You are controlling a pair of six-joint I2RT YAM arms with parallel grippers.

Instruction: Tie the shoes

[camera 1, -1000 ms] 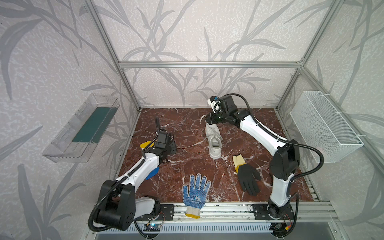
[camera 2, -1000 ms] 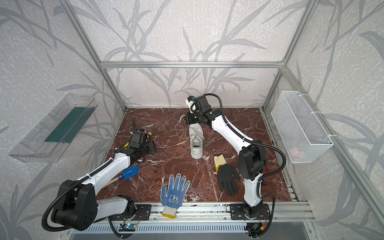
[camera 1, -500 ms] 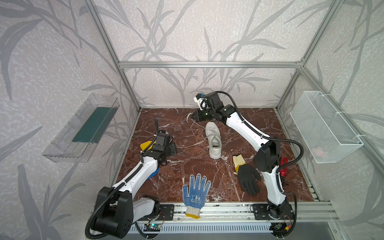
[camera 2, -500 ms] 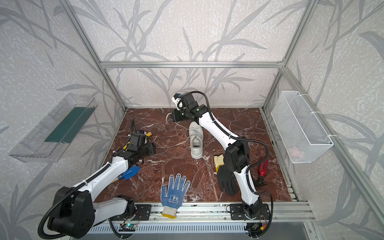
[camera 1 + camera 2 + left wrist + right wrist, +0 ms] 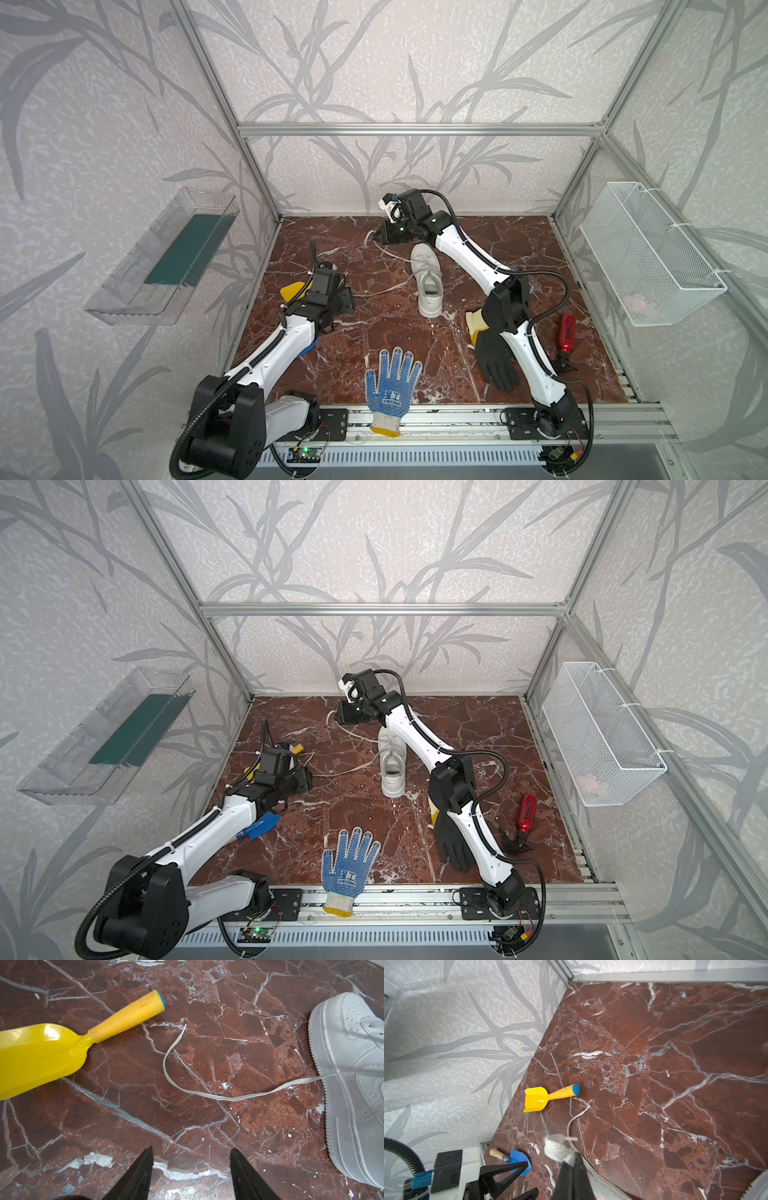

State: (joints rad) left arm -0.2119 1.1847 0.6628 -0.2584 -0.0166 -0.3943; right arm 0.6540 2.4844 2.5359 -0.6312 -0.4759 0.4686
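Tautness mattered: right claw (image 5: pixel 572 1158), clamped on one lace (image 5: pixel 555 1148), needed a gentle pull; left claw (image 5: pixel 191 1149), jaws apart, had the free lace (image 5: pixel 228 1100) ahead.

Your right gripper (image 5: pixel 376 237) has swung left along the far side. A second ago it sat over the toe of the shoe (image 5: pixel 428 279); now it is well to the left of it. The lace (image 5: pixel 390 252) pinched in it has been drawn out leftward from the toe. Your right arm's elbow (image 5: pixel 508 300) has followed to the left, uncovering a red cylinder (image 5: pixel 566 336) that it was hiding on the right.
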